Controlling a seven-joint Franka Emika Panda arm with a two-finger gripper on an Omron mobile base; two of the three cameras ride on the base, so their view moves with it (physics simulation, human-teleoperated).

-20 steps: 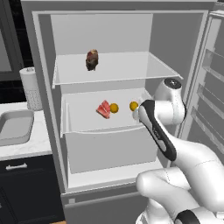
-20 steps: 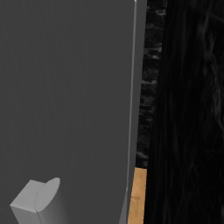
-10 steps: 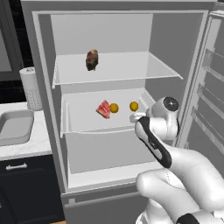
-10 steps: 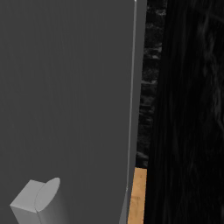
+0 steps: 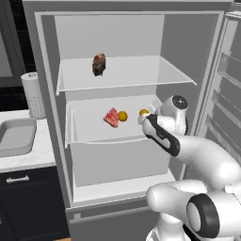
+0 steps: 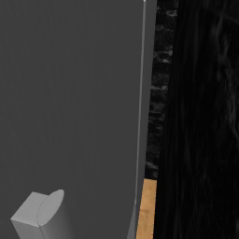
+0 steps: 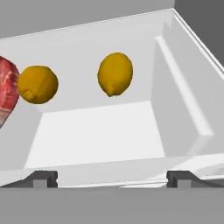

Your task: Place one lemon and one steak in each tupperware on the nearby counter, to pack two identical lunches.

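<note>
Inside the open fridge (image 5: 117, 28), on the middle shelf (image 5: 94, 134), lie a red raw steak (image 5: 111, 117) and, just beside it on its right, a lemon (image 5: 123, 116). A second lemon (image 5: 143, 112) lies further right on the same shelf, apart from the first one, and the white arm partly hides it in the left base view. On the shelf above (image 5: 127, 75) stands another steak (image 5: 99, 64), darker and brownish, near the left side.

The end effector (image 7: 112, 178) is at the front edge of the middle shelf. In the hand view its two dark fingertips (image 7: 43, 178) stand wide apart, with nothing between them. They point towards the back wall, and the second lemon (image 7: 115, 73) is ahead of the gap, not touched. The first lemon (image 7: 37, 84) is to the left in this view, and the red steak (image 7: 8, 89) shows at the left edge, just beside that lemon.

To the left of the fridge is the white marble-look tabletop (image 5: 33, 153) over dark cabinets (image 5: 28, 197) with a silver bar handle (image 5: 18, 179). A grey tupperware stands on it, and a roll of paper towel (image 5: 34, 94) stands behind the tupperware. The right base view gives a grey flat surface (image 6: 70, 107), a dark wall (image 6: 200, 116) and a strip of wooden floor (image 6: 147, 207).
</note>
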